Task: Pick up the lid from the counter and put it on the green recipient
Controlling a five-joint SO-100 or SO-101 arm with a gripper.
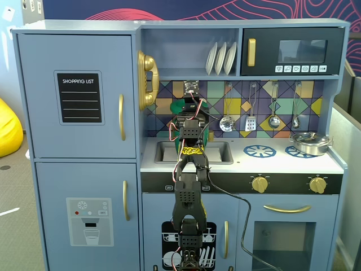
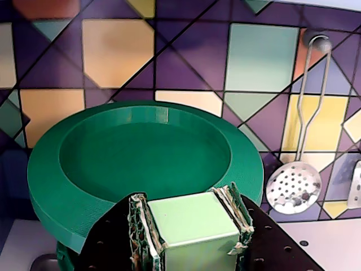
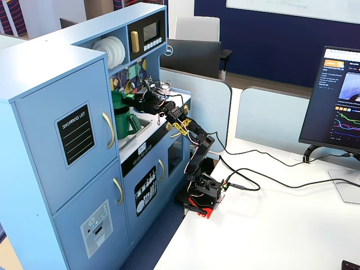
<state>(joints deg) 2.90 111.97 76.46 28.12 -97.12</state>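
My gripper (image 2: 189, 200) is shut on the light green square knob (image 2: 194, 226) of the lid (image 2: 141, 152), a dark green round disc with a raised rim. In the wrist view the lid sits over the top of the green recipient (image 2: 63, 254), of which only a dark strip shows beneath it. In a fixed view the recipient (image 3: 121, 121) stands at the sink with its handle to the front, the lid (image 3: 117, 99) tilted up steeply on or just above its rim and the gripper (image 3: 130, 99) beside it. I cannot tell whether they touch. In the front fixed view the arm hides most of the lid (image 1: 181, 105).
A steel pot (image 1: 308, 143) sits on the right burner, next to a blue burner ring (image 1: 259, 151). The sink (image 1: 220, 151) lies below the arm. A skimmer (image 2: 293, 186) and other utensils hang on the tiled wall. Plates (image 1: 221, 57) stand on the shelf above.
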